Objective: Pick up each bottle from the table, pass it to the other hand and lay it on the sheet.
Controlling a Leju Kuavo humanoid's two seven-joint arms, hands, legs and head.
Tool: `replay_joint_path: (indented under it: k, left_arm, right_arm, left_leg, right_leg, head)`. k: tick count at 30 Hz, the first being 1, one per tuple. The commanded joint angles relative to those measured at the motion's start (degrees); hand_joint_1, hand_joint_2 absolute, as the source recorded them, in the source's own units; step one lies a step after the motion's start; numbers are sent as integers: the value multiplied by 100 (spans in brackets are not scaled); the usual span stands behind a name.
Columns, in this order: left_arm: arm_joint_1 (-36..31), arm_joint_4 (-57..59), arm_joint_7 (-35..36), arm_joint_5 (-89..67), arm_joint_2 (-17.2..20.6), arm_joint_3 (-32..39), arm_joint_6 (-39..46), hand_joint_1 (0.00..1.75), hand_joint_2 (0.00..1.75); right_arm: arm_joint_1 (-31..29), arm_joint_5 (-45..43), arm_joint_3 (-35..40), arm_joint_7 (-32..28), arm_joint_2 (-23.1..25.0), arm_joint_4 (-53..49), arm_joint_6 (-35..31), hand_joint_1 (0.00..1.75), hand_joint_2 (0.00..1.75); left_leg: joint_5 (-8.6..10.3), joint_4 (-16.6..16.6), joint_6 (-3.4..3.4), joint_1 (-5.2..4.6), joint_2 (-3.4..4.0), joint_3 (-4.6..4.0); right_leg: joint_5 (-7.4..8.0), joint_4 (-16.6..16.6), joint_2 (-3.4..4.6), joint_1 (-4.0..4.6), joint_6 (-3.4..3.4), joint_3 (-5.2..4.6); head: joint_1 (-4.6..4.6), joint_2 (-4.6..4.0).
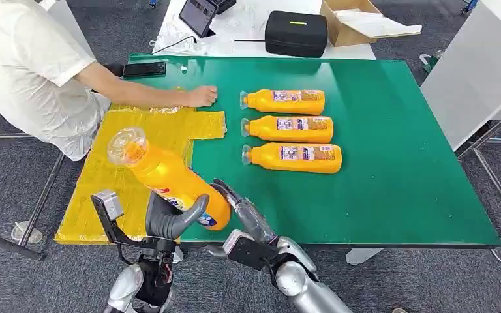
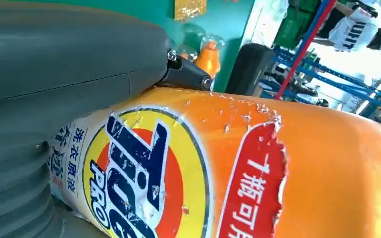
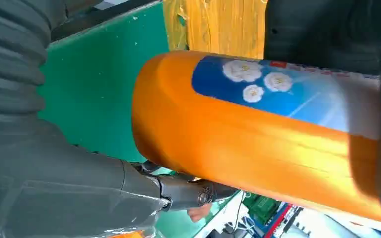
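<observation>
Bottle (image 1: 169,179), rigid, smooth-sided and likely heavy, gripped mid-body by left hand (image 1: 169,218); right hand (image 1: 238,205) touches its base, grip unclear.

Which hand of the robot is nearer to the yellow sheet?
Left. The left hand grips the orange bottle above the near part of the yellow sheet; the right hand is at the bottle's base, over the green table beside the sheet.
</observation>
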Motion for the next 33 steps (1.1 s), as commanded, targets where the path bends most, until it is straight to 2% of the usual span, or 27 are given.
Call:
replay_joint_path:
  k: [1, 2, 3, 4, 5, 6, 7, 8, 9, 11, 14, 16, 19, 20, 22, 23, 24, 28, 31, 33]
  left_arm:
    - [-173, 67, 27, -2732, 480, 74, 2112, 175, 175]
    - [-161, 129, 157, -3258, 557, 157, 2466, 175, 175]
    - [-144, 177, 160, -3432, 596, 279, 2439, 175, 175]
    - [-102, 231, 348, -4142, 639, 444, 2920, 175, 175]
    - [-76, 251, 392, -4511, 689, 521, 3083, 175, 175]
    - [-36, 206, 381, -4580, 728, 619, 3038, 175, 175]
    - [-30, 196, 362, -4702, 758, 654, 2983, 175, 175]
    - [-37, 195, 360, -4778, 770, 669, 2971, 175, 175]
    - [-48, 209, 445, -4884, 783, 728, 2913, 175, 175]
    - [-63, 229, 532, -5123, 794, 790, 2955, 175, 175]
    - [-77, 213, 569, -5251, 788, 826, 2963, 175, 175]
    - [-89, 217, 734, -5380, 811, 818, 2806, 175, 175]
    - [-198, 480, 1165, -5932, 986, 772, 2484, 175, 175]
    - [-241, 610, 1207, -6040, 1037, 797, 2404, 175, 175]
    - [-433, 1086, 1565, -6281, 1227, 834, 1901, 175, 175]
    - [-516, 1310, 1543, -6303, 1261, 918, 1810, 175, 175]
    - [-612, 1503, 1554, -6321, 1302, 924, 1586, 175, 175]
    - [-1094, 2257, 1648, -6529, 1457, 842, 1042, 175, 175]
    - [-1375, 2659, 1718, -6728, 1496, 784, 999, 175, 175]
    - [-1643, 2993, 1805, -6847, 1502, 805, 1039, 175, 175]
  right_arm:
    - [321, 1395, -516, -454, -249, 694, -2309, 0, 175]
    - [426, 1609, -771, -461, -273, 658, -2808, 0, 175]
    - [500, 1714, -973, -506, -295, 564, -2904, 0, 175]
    - [737, 2180, -1761, -583, -111, 264, -3434, 0, 175]
    - [952, 2665, -2798, -977, 271, -212, -3434, 0, 175]
    - [1013, 2707, -3233, -1343, 384, -318, -3434, 0, 0]
    - [1102, 2842, -3680, -1517, 553, -932, -3434, 0, 0]
    - [1150, 2893, -3824, -1517, 599, -1272, -3434, 0, 0]
    - [1266, 3061, -4370, -1517, 845, -2093, -3434, 0, 0]
    - [1375, 2739, -4700, -1517, 934, -2697, -3434, 0, 0]
    - [1459, 2527, -4945, -1517, 1016, -3142, -3434, 0, 0]
    - [1499, 1939, -5015, -1517, 1090, -3310, -3434, 0, 0]
    - [1580, 1249, -4665, -1517, 958, -3040, -3434, 0, 0]
    - [1579, 904, -4336, -1517, 793, -2823, -3434, 0, 0]
    - [1506, 913, -4010, -1517, 697, -2531, -3434, 0, 0]
    - [1475, 949, -3895, -1517, 682, -2412, -3434, 0, 0]
    - [1438, 820, -3762, -1517, 640, -2328, -3434, 0, 0]
    - [1273, 711, -3313, -1517, 523, -2003, -3434, 0, 0]
    - [1193, 659, -3144, -1517, 486, -1924, -3434, 0, 0]
    - [1123, 599, -3022, -1517, 466, -1850, -3434, 0, 0]
  left_leg:
    - [-2, -9, 2, 0, -6, 19]
    - [-5, -18, 4, -1, -14, 41]
    - [-3, -20, 3, -2, -10, 39]
    - [-6, -20, 4, -2, -8, 47]
    - [-8, -19, 5, -4, -10, 51]
    - [-6, -15, 3, -4, -7, 36]
    - [-11, -10, 3, -6, -7, 37]
    - [-7, -7, 3, -8, -5, 25]
    - [-3, -1, 2, -8, -3, 1]
    - [-17, 10, 2, -9, 4, 16]
    - [-10, 5, 5, -5, -19, 12]
    - [-12, 5, 6, -7, -16, 18]
    - [-10, -2, 4, -4, -3, 16]
    - [-17, -5, 4, -4, -3, 38]
    - [-10, -11, 1, -1, 0, 35]
    - [-12, -20, 0, 0, 15, 57]
    - [-4, -13, -1, 0, 9, 27]
    - [-8, -15, -1, 7, 22, 49]
    - [7, -9, -9, 15, 6, 22]
    - [4, -9, -8, 15, 10, 35]
  right_leg:
    - [-4, -9, -11, 2, -6, 21]
    - [-11, -15, -22, 3, -10, 46]
    - [-8, -16, -17, 1, -9, 41]
    - [-10, -18, -16, 2, -10, 47]
    - [-14, -15, -19, 1, -11, 53]
    - [-11, -10, -15, 0, -10, 37]
    - [-17, -1, -16, -2, -13, 34]
    - [-13, 2, -13, -4, -10, 22]
    - [-8, 8, -7, -6, -6, -1]
    - [-21, 22, -5, -5, -14, 10]
    - [-19, 12, -26, -2, -11, 19]
    - [-21, 11, -24, -3, -11, 20]
    - [-12, 2, -7, -2, -9, 17]
    - [-20, 0, -11, 0, -14, 38]
    - [-11, -8, -7, 3, -13, 34]
    - [-9, -14, 5, 4, -19, 48]
    - [-2, -10, 3, 3, -11, 22]
    - [0, -13, 11, 11, -21, 37]
    - [4, -9, -2, 15, -15, 17]
    - [0, -7, -2, 16, -19, 31]
  head:
    - [2, 0]
    - [0, -2]
    - [0, 0]
    - [0, -2]
    - [0, -2]
    - [0, -2]
    - [0, -2]
    - [2, -2]
    - [0, 0]
    - [-2, -2]
    - [2, 0]
    - [2, -2]
    - [0, -2]
    - [0, -2]
    - [0, -2]
    - [0, -2]
    - [0, -2]
    - [2, 0]
    - [2, -2]
    - [0, -2]
